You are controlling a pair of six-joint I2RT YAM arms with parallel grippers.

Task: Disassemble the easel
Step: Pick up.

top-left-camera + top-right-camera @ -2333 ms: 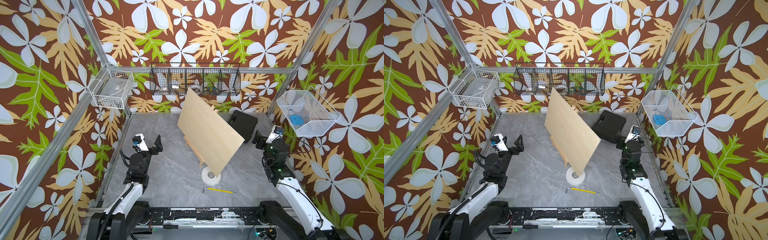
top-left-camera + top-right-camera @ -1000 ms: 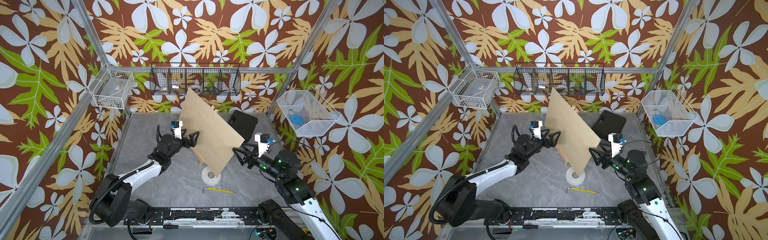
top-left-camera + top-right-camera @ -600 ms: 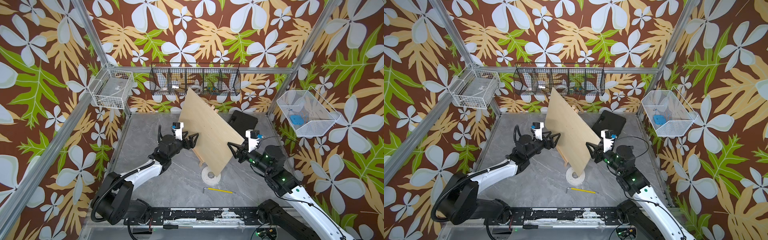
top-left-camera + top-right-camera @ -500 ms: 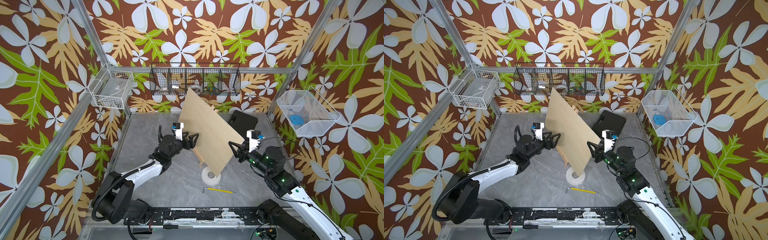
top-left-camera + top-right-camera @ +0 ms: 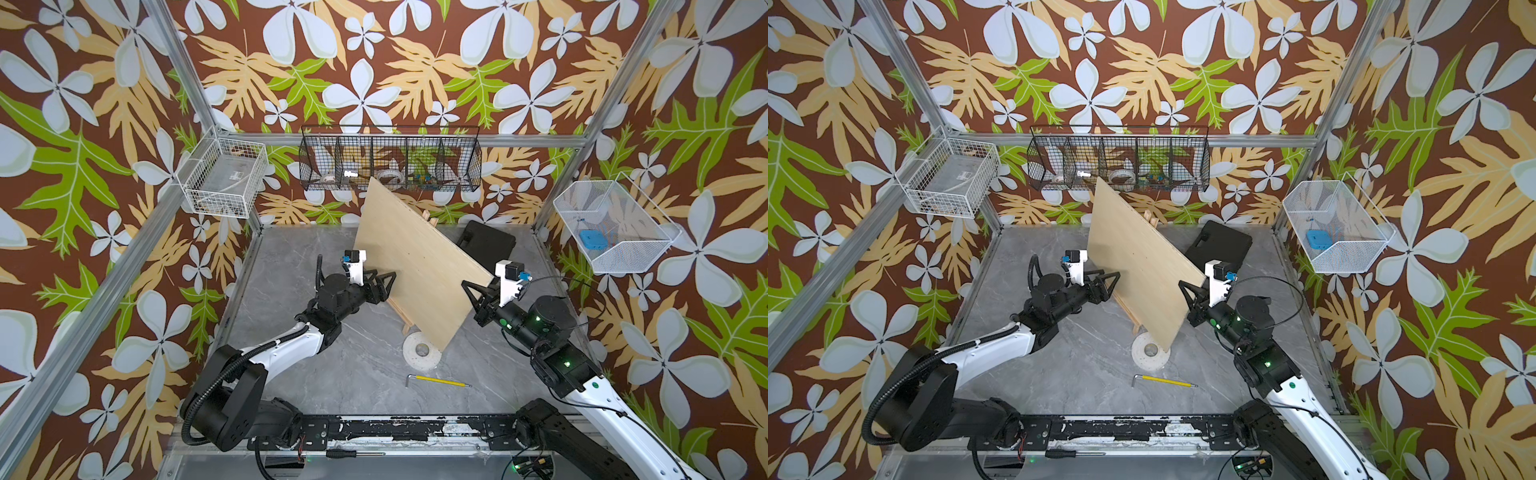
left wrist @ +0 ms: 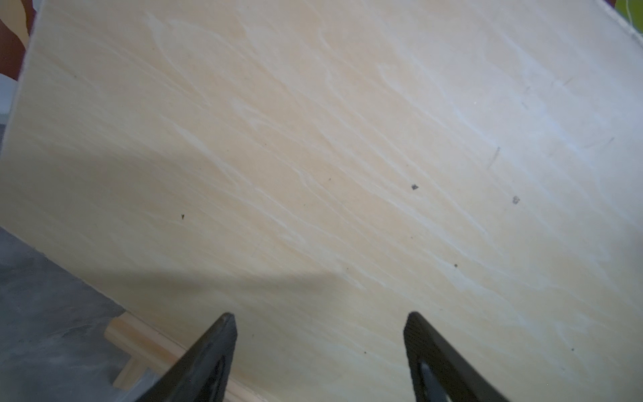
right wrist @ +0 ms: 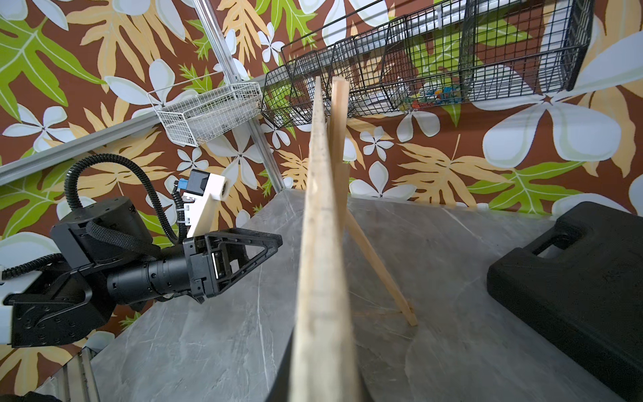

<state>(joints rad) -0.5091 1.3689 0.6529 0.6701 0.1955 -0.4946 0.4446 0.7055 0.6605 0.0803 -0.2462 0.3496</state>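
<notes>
one plywood board [image 5: 415,266] against easel [image 7: 379,268]

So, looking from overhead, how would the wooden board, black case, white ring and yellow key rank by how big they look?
Largest first:
board
case
ring
key, longer than the ring but far thinner

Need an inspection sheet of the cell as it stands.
Surface: grey marbled tabletop, no spills seen.
Job's things: thin-slat pale wood easel standing, large pale plywood board leaning on it.
Clutter: white tape roll, yellow hex key, black plastic case.
Grippers: left pincer open, facing board; right pincer shut on board's edge.
Cables: black corrugated hose on left arm, loops free.
Surroundings: black wire basket, white wire basket, white mesh bin, floral walls.
</notes>
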